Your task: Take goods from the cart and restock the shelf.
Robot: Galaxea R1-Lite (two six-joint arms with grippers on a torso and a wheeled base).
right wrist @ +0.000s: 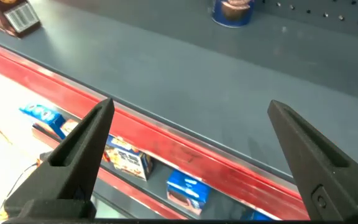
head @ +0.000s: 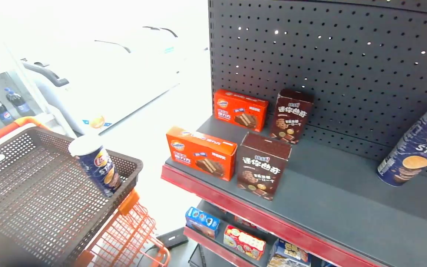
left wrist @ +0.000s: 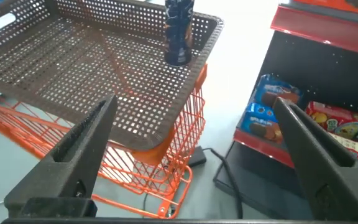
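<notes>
Left gripper (left wrist: 194, 106): jaws wide apart, nothing in them. It hangs over the floor gap between the cart and the lower shelf tier.
Right gripper (right wrist: 191, 106): jaws also spread and empty, over the red front lip (right wrist: 185, 146) of the shelf (head: 328, 200).

Labels: there is lettering on most packs, but I'm not quoting it.
- chip can (head: 96, 165) – dark blue wrap, round red-and-yellow logo, chip picture, white lid. It stands in the right corner of the cart basket (head: 20, 178), against the wall on the shelf side.
- second chip can (head: 415, 146), same wrap, on the shelf at far right by the pegboard (head: 328, 55).
- two orange boxes, near (head: 201, 152) and far (head: 240, 109), with a wafer picture.
- two brown boxes, near (head: 263, 165) and far (head: 291, 115), with white characters and cookie pictures, each just right of an orange one.

The shelf deck between the boxes and the second can is bare grey. The tier below holds a blue cookie pack (head: 201, 221) and other packets. A black block with a cable (head: 172, 237) lies on the floor by the orange cart frame (head: 132, 230).
</notes>
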